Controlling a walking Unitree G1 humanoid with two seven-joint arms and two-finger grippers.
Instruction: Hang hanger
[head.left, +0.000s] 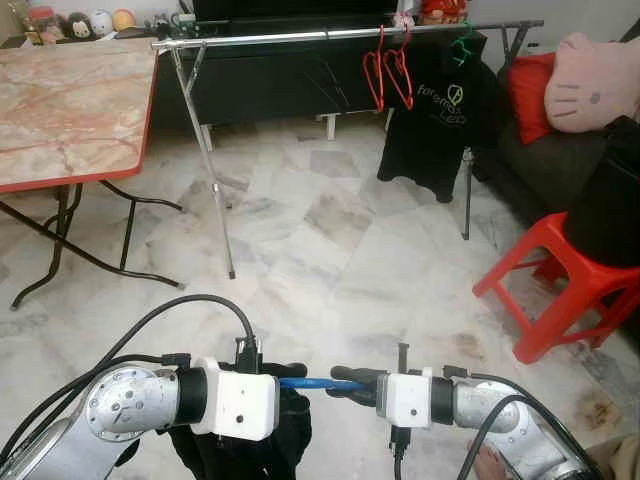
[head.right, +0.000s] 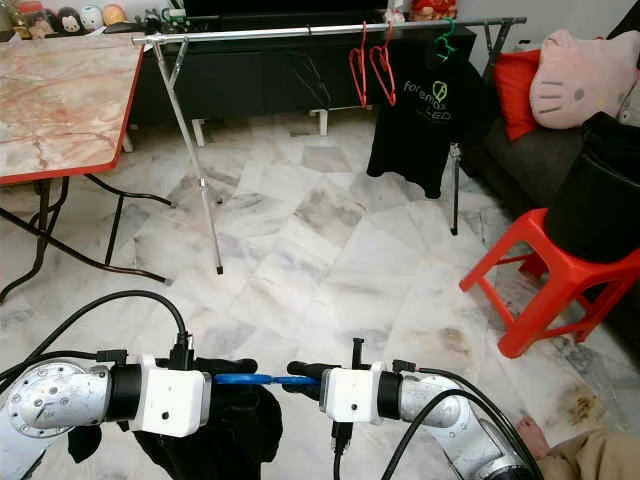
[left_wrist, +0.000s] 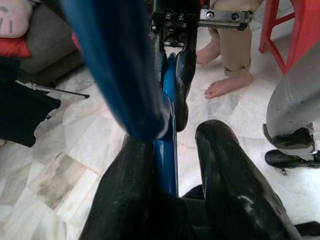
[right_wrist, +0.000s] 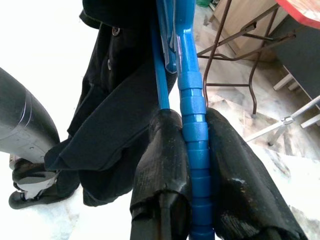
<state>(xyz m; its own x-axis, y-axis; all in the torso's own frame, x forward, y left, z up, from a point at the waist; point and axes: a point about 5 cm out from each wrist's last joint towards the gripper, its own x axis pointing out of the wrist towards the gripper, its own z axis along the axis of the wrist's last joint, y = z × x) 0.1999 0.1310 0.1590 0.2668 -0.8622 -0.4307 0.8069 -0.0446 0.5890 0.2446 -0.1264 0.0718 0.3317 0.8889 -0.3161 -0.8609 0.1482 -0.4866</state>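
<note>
Gripping blue hanger (head.left: 305, 383) at one end: right gripper (head.left: 345, 383), jaws clenched on it, left gripper open around it. Carrying black garment (right_wrist: 107, 115), well short of clothes rail (head.left: 330, 35)

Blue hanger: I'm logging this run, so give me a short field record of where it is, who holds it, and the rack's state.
held item: blue hanger carrying a black garment
left pincer: open around the hanger
right pincer: shut on the hanger
rack: metal rail across the floor, ahead
on rail: two red hangers, black shirt on green hanger
task state: not yet hung
</note>
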